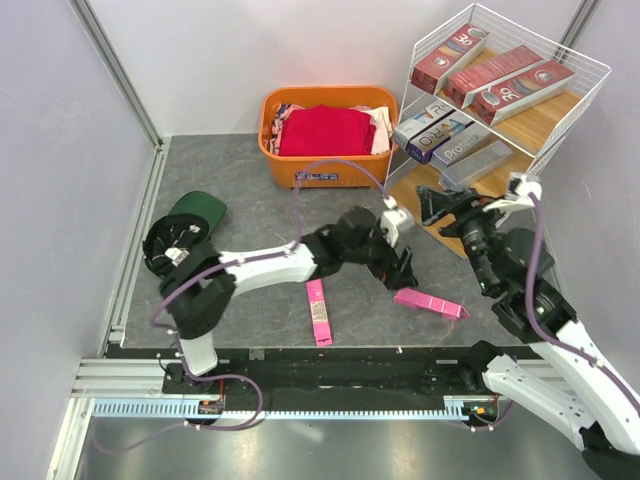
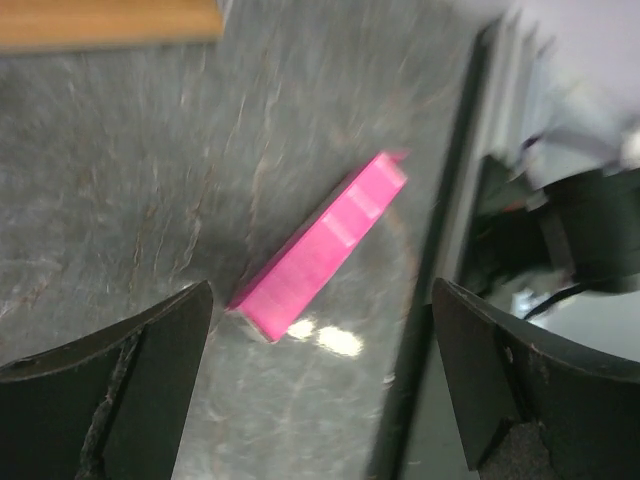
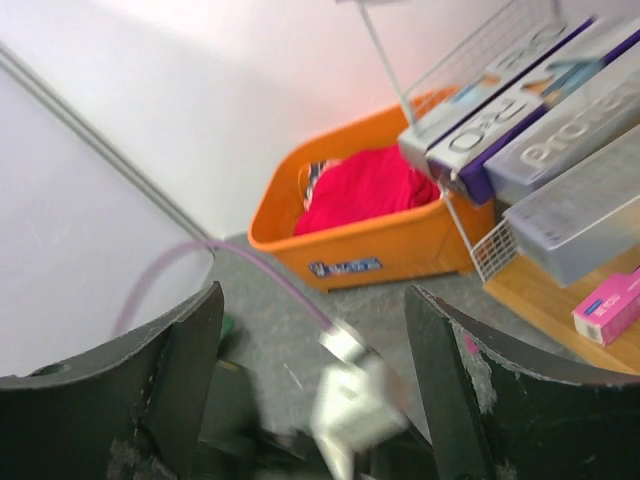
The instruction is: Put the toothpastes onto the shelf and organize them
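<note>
- We see a bright pink toothpaste box lying flat on the grey counter, a second pink box nearby.
- Dark red, purple and silver boxes fill the shelf.
- Left gripper gapes wide above the first box.
- Right gripper is spread and empty.

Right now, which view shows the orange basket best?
Top external: the whole orange basket, with red clothes inside. Right wrist shows it too, blurred, its right end hidden behind the shelf. Left wrist doesn't show it.
</note>
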Controlling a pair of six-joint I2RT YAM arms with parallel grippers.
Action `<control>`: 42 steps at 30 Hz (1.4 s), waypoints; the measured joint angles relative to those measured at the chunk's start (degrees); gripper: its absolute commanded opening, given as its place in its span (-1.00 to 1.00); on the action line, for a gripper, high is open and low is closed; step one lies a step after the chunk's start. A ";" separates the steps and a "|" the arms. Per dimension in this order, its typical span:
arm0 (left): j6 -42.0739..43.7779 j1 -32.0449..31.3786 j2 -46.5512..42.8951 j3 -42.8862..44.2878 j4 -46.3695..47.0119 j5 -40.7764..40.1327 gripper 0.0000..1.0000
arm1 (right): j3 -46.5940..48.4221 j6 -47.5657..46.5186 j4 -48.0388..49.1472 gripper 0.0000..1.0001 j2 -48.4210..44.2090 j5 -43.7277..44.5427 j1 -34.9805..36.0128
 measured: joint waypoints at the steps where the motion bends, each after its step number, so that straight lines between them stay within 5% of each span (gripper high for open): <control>1: 2.67 -0.87 2.58 1.25 -1.73 -0.52 0.96 | 0.11 -0.17 0.02 0.65 -1.22 0.98 0.00; 14: 21.11 -8.52 22.56 16.17 -12.31 -4.22 0.85 | 2.97 -2.73 -0.11 0.73 -5.51 6.49 -0.02; 20: 23.10 -8.98 25.90 20.83 -14.45 -5.53 -0.12 | 2.99 -3.32 -0.70 0.74 -5.31 7.10 -0.02; 27: 22.86 -8.87 26.36 21.51 -15.13 -7.23 -0.56 | 2.99 -3.80 -0.68 0.74 -4.90 7.69 -0.02; 34: 17.38 -5.86 21.42 14.53 -13.75 -5.53 -0.60 | 3.02 -3.78 -0.70 0.75 -2.67 6.16 -0.02; 42: 6.99 8.79 3.56 -0.11 -11.78 1.31 -0.61 | 3.13 -3.56 -0.68 0.86 3.52 -0.35 -0.02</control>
